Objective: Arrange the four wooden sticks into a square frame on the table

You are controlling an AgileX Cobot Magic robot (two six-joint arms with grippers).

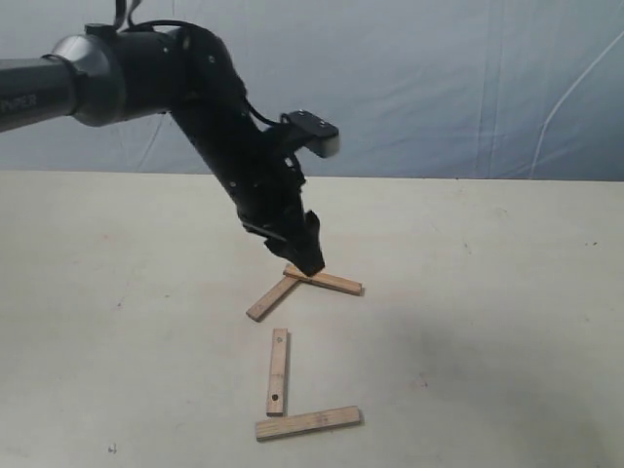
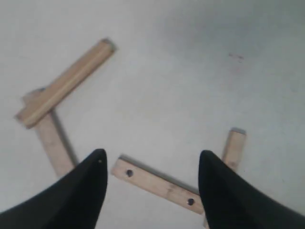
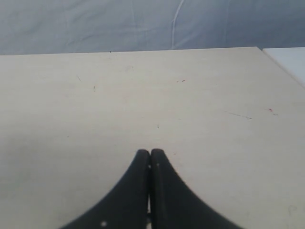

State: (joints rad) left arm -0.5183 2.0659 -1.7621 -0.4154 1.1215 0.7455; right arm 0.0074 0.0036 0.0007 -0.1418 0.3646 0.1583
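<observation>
Four wooden sticks lie on the table [image 1: 487, 322] in two pairs, apart from each other. One stick [image 1: 324, 281] rests its end on a slanted stick [image 1: 273, 298]. Nearer the front, an upright-lying stick with holes [image 1: 279, 371] almost meets a crosswise stick [image 1: 308, 423]. My left gripper [image 1: 310, 258] hangs by the far pair. In the left wrist view this gripper [image 2: 153, 152] is open and empty, with the holed stick [image 2: 159, 183] showing between its fingers and another stick [image 2: 233, 150] at its end. The overlapping pair [image 2: 66, 82] lies aside. My right gripper [image 3: 150, 152] is shut, empty, over bare table.
A wrinkled blue-grey backdrop [image 1: 439, 78] rises behind the table's far edge. The left arm [image 1: 195, 88] slants in from the upper left. A table corner [image 3: 259, 47] shows in the right wrist view. The right arm is out of the exterior view.
</observation>
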